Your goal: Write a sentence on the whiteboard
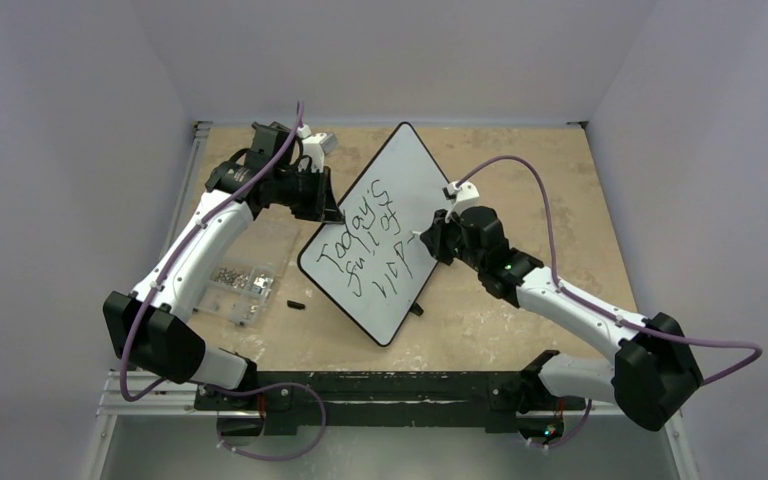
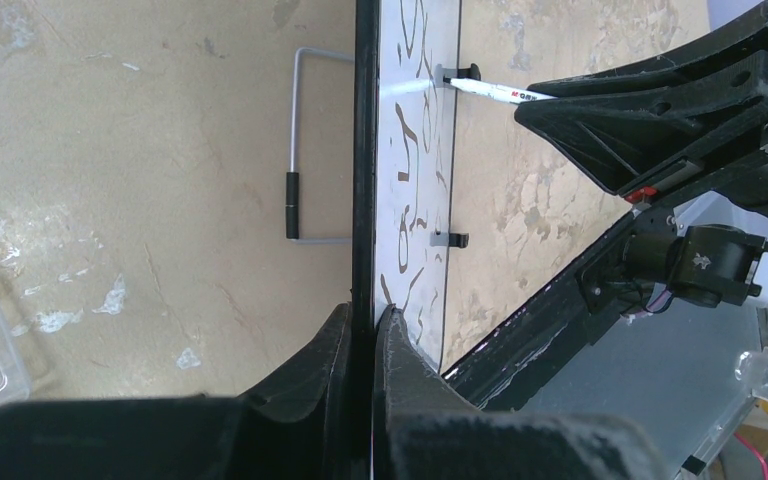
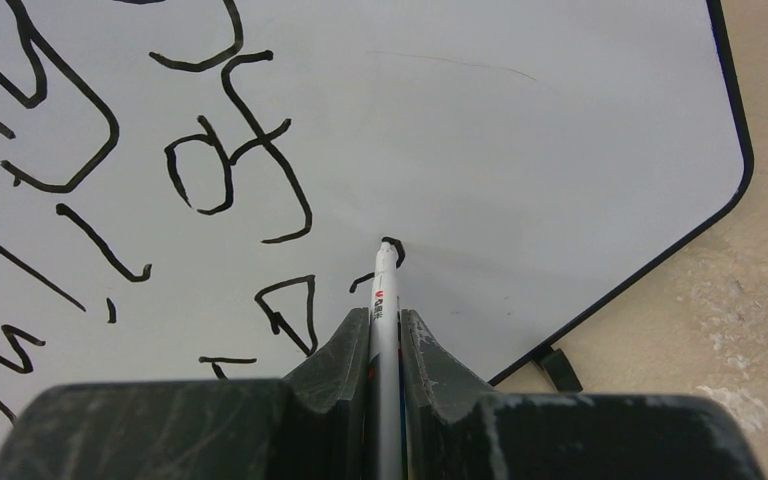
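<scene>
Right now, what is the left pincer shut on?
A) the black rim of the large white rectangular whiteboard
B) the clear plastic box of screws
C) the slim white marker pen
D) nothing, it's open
A: the left wrist view shows the left pincer closed on the black rim of the large white whiteboard, while the slim white marker pen sits in the right pincer.

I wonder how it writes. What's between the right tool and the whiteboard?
A white marker, clamped in the right tool, tip touching the whiteboard; right wrist view shows it.
</scene>
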`<state>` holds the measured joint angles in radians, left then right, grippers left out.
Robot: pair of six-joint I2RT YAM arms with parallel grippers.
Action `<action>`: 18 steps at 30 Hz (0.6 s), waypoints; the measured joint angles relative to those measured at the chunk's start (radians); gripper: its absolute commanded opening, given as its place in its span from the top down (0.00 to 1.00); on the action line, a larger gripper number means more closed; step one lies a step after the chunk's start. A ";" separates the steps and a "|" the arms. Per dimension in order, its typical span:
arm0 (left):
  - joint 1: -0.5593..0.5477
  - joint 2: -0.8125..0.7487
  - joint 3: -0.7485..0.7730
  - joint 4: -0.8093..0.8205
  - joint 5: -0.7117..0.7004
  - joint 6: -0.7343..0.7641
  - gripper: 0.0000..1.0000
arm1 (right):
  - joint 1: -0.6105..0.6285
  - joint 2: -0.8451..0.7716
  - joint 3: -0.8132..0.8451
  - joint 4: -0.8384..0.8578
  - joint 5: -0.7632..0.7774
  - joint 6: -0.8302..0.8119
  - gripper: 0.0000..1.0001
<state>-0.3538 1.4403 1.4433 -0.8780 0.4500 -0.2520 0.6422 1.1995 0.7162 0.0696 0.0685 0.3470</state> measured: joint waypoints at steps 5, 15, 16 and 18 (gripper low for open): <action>0.000 0.000 0.000 0.000 0.000 0.000 1.00 | 0.000 -0.002 -0.001 0.003 -0.008 0.000 1.00; 0.000 0.000 0.000 0.000 0.000 0.000 1.00 | 0.000 -0.032 -0.052 0.029 -0.033 0.010 1.00; 0.000 0.000 0.000 0.000 0.000 0.000 1.00 | 0.000 -0.038 -0.060 0.031 -0.037 0.013 1.00; 0.000 0.000 0.000 0.000 0.000 0.000 1.00 | 0.000 -0.049 -0.075 0.034 -0.047 0.020 1.00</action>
<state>-0.3538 1.4403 1.4433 -0.8783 0.4500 -0.2520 0.6418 1.1503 0.6415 0.1032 0.0216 0.3668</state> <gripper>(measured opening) 0.045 0.107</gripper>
